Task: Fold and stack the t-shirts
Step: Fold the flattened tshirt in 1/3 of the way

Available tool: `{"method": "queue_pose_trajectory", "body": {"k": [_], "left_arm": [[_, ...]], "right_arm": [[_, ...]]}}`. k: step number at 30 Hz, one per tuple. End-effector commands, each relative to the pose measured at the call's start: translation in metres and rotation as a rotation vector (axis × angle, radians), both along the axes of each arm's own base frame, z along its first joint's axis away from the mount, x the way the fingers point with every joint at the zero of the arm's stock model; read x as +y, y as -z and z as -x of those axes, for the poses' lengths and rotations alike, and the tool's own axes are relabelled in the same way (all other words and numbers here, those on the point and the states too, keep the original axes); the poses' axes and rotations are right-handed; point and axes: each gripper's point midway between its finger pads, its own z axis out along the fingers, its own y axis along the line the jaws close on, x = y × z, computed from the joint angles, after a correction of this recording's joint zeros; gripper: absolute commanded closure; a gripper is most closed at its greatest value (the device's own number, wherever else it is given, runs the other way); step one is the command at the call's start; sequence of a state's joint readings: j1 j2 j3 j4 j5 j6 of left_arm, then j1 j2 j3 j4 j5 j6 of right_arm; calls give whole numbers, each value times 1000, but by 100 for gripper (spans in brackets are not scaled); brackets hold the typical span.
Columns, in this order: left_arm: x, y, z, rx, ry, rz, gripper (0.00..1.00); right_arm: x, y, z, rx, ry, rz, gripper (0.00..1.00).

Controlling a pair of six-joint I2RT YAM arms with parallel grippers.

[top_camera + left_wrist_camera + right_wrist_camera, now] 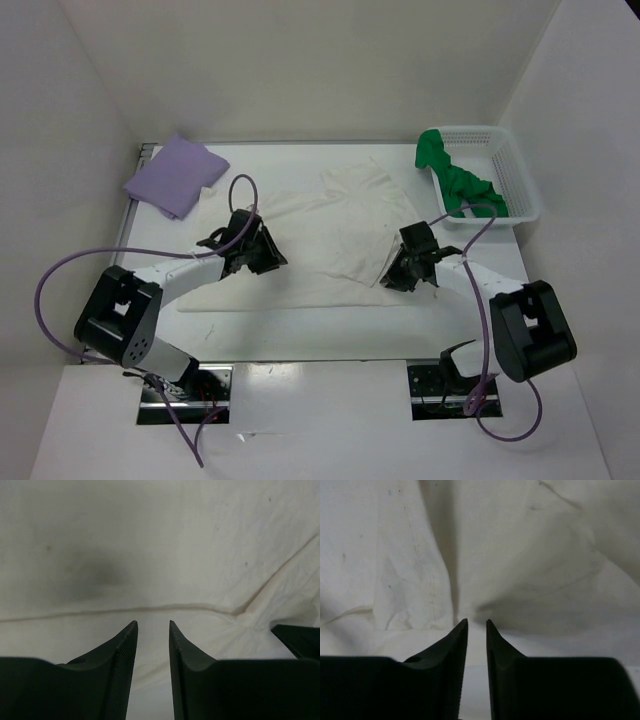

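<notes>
White t-shirt [335,225] lies spread across the tabletop [300,335]; limp and light, probably best taken at hems; right end effector [476,622] is open at its puckered right edge; left end effector [152,625] nearly closed, hold unclear.

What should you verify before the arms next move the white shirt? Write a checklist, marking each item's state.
1. Left tool over white shirt: ok.
2. Left tool gripping cloth: cannot tell.
3. Right tool open at shirt, folds gathering at its tips: ok.
4. White shirt lying smooth: not ok, wrinkled.
5. Lavender shirt folded, far left corner: ok.
6. Green shirt folded: not ok, bunched in basket.
</notes>
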State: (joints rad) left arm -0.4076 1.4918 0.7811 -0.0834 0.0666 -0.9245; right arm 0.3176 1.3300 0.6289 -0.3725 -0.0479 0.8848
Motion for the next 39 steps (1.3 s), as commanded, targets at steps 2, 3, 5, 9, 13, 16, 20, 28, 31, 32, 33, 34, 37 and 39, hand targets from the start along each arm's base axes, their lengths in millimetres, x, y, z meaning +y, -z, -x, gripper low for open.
{"method": "queue_pose_trajectory", "body": {"k": [2, 3, 5, 9, 13, 16, 20, 28, 31, 32, 33, 34, 37, 39], "left_arm": [[-27, -36, 6, -66, 40, 110, 62], [-30, -33, 15, -49, 60, 112, 62], [-26, -29, 24, -42, 60, 109, 63], [-21, -19, 38, -15, 65, 104, 63], [-16, -12, 46, -7, 65, 100, 63], [-15, -9, 48, 1, 65, 96, 63], [-15, -13, 50, -7, 65, 100, 63], [-8, -14, 59, -10, 59, 94, 63], [-13, -11, 60, 0, 84, 105, 62], [-13, -10, 60, 0, 84, 105, 60], [-15, -10, 60, 3, 91, 112, 60], [-15, -10, 60, 3, 91, 112, 59], [-23, -8, 60, -4, 118, 123, 58], [-30, -4, 63, 8, 148, 111, 56]], "right_arm": [[43, -15, -17, -75, -107, -97, 66], [50, -19, -17, -79, -111, -109, 66], [58, -18, -14, -72, -114, -121, 65], [60, -11, -10, -66, -106, -149, 65], [61, -15, -13, -85, -106, -154, 65], [59, 0, -11, -42, -114, -130, 65], [57, 1, -13, -25, -103, -110, 67], [42, -22, -9, -109, -38, -92, 67], [38, -4, -2, -63, -37, -72, 67], [40, -6, -4, -72, -29, -81, 67], [39, -3, -1, -63, -29, -77, 67], [39, -3, -1, -63, -29, -77, 67], [38, 0, -4, -55, -24, -65, 67], [37, 3, -3, -49, -32, -57, 67]]}}
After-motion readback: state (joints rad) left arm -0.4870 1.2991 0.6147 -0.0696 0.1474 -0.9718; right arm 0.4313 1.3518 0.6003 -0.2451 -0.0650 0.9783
